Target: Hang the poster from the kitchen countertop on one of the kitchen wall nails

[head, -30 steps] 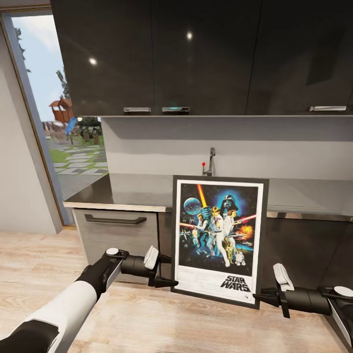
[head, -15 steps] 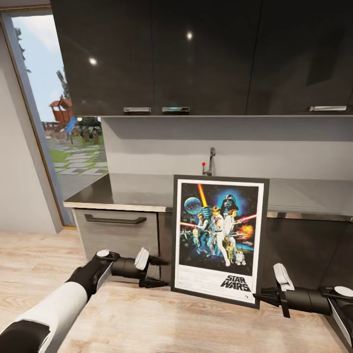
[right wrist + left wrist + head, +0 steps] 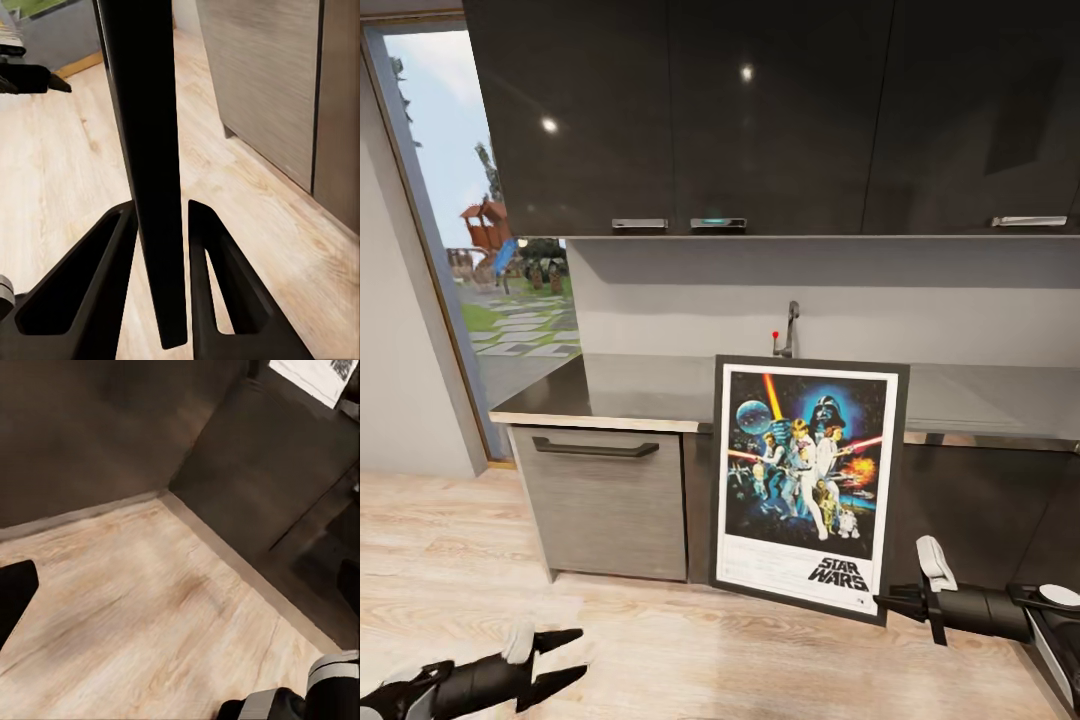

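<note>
because my right pincer pinches the thin black frame at the lower right corner of the upright star wars poster, it hangs before the glossy grey countertop, while my left pincer, jaws apart, hovers empty, low over the pale wood floor.

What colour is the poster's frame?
Black, thin, around a white border; the poster shows best in the head view.

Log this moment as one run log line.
poster: upright, off countertop | right gripper: shut on poster edge | left gripper: open, empty
</note>
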`<state>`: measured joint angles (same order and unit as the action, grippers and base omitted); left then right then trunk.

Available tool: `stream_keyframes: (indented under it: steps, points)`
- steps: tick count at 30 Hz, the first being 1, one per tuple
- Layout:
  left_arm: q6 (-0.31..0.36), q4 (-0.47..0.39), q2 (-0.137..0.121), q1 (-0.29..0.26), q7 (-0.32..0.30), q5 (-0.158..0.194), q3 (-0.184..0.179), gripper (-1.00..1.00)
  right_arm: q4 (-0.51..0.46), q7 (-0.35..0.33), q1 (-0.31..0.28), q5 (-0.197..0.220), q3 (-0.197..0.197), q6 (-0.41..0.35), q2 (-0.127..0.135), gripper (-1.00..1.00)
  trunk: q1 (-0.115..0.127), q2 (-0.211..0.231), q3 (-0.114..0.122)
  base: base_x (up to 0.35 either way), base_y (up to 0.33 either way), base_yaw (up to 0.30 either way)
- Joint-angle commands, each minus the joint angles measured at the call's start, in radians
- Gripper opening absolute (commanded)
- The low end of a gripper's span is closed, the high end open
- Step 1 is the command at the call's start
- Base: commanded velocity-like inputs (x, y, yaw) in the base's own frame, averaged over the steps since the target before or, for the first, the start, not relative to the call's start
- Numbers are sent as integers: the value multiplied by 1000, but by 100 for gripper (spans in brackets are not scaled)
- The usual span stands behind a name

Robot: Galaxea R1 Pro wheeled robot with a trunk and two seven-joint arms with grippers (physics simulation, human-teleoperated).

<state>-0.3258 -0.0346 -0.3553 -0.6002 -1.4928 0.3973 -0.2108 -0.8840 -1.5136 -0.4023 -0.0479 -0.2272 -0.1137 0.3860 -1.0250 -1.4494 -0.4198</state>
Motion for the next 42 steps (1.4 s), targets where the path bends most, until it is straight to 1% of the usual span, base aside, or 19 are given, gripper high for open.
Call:
stream_keyframes:
  steps: [1, 2, 3, 5, 7, 8, 10, 13, 16, 17, 18, 19, 21, 26, 32, 42]
  points:
    - [-11, 1, -2, 16, 2, 39, -3, 100, -1, -5, -1, -5, -3, -12, -1, -100, 0, -1, -1, 0, 0, 0]
    - [-15, 3, -3, 32, 9, 61, -3, 100, -1, -3, 0, -4, -3, -12, -1, -100, 0, -1, -1, 0, 0, 0]
    - [-29, 4, -4, 63, 35, 94, -4, 100, -1, -2, 0, -4, -3, -12, -1, -100, 0, -1, -1, 0, 0, 0]
    - [-53, 7, -5, 117, 136, 135, -4, 100, -2, 0, 0, 5, -3, -12, -1, -100, 0, -1, -1, 0, 0, 0]
    - [-60, 7, -4, 141, 182, 148, -4, 100, -2, 0, 0, 14, -5, -13, -1, -100, 0, -1, -1, 0, 0, 0]
    - [-65, 8, -3, 165, 213, 157, -4, 100, -2, 1, 0, 24, -7, -13, -1, -100, 0, -1, -1, 0, 0, 0]
    - [-70, 9, -1, 203, 253, 169, -4, 100, -3, 1, 1, 36, -10, -13, -1, -100, 0, -1, -1, 0, 0, 0]
    - [-71, 10, 1, 219, 263, 177, -3, 100, -3, 1, 2, 39, -11, -14, -1, -100, 0, -1, -1, 0, 0, 0]
    - [-73, 10, 2, 239, 269, 235, -2, 100, -4, 1, 2, 41, -12, -15, -1, -100, 0, -1, -1, 0, 0, 82]
    - [-73, 9, 2, 246, 270, 283, -1, 100, -4, 1, 2, 41, -12, -15, -1, -100, 0, -1, -1, 0, 0, 182]
    - [-74, 9, 2, 248, 270, 306, -1, 100, -4, 1, 2, 41, -12, -15, -1, -100, 0, -1, -1, 0, 0, 203]
    - [-74, 9, 2, 256, 270, 366, -2, 100, -3, 1, 2, 41, -12, -15, -1, -100, 0, -1, -1, 0, 0, 252]
    - [-74, 9, 3, 258, 270, 381, -2, 100, -3, 1, 2, 42, -12, -15, -1, -100, 0, -1, -1, 0, 0, 261]
    - [-73, 9, 4, 261, 272, 404, -4, 100, -3, 2, 2, 42, -12, -15, -1, -100, 0, -1, -1, 0, 0, 275]
    - [-72, 8, 4, 262, 273, 407, -4, 100, -3, 2, 2, 42, -12, -15, -1, -100, 0, -1, -1, 0, 90, 284]
    - [-72, 8, 4, 262, 273, 408, -4, 100, -3, 8, 2, 42, -12, -15, -2, -100, 0, -1, -1, 0, 269, 285]
